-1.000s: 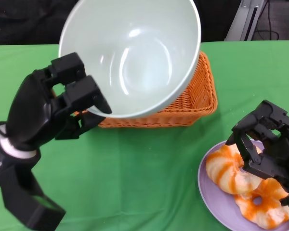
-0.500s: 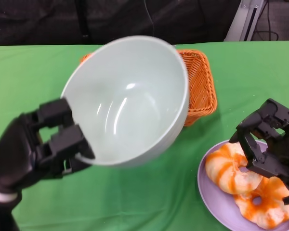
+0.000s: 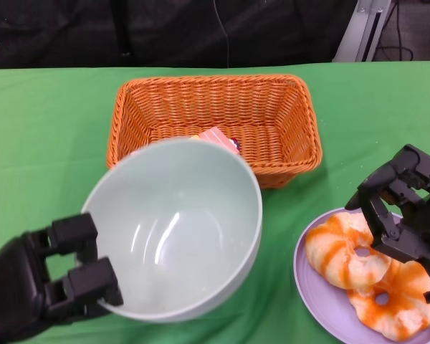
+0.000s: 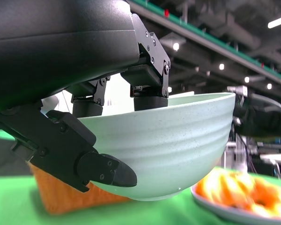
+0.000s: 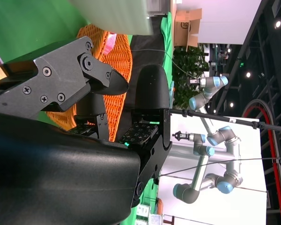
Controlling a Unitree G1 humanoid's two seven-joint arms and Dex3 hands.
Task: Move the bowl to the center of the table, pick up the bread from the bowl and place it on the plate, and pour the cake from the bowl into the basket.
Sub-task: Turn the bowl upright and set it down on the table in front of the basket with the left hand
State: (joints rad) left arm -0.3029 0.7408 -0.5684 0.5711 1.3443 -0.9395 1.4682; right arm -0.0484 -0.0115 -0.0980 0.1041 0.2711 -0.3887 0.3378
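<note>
Pale green ceramic bowl [image 3: 175, 229] sits in the grip of the black left hand [image 3: 54, 287], whose fingers [image 3: 93, 283] clamp its near-left rim; the left wrist view shows a finger pressed under its ribbed outer wall [image 4: 168, 150] and the bowl raised off the green tablecloth [image 3: 50, 136]. The bowl's inside looks empty and its far rim overlaps the near wall of the orange woven rectangular basket [image 3: 272, 107], hiding part of the basket floor. Just past that rim, inside the basket, a small pink-wrapped cake [image 3: 221, 140] pokes into sight. To the right, a round lilac plate [image 3: 319, 294] carries two orange-swirled ring-shaped breads [image 3: 344, 258], touching each other. The black right hand [image 3: 405, 211] hangs over the plate's far-right side with fingers curled and apart, holding nothing, covering part of the breads. Green cloth separates the bowl from the plate.
</note>
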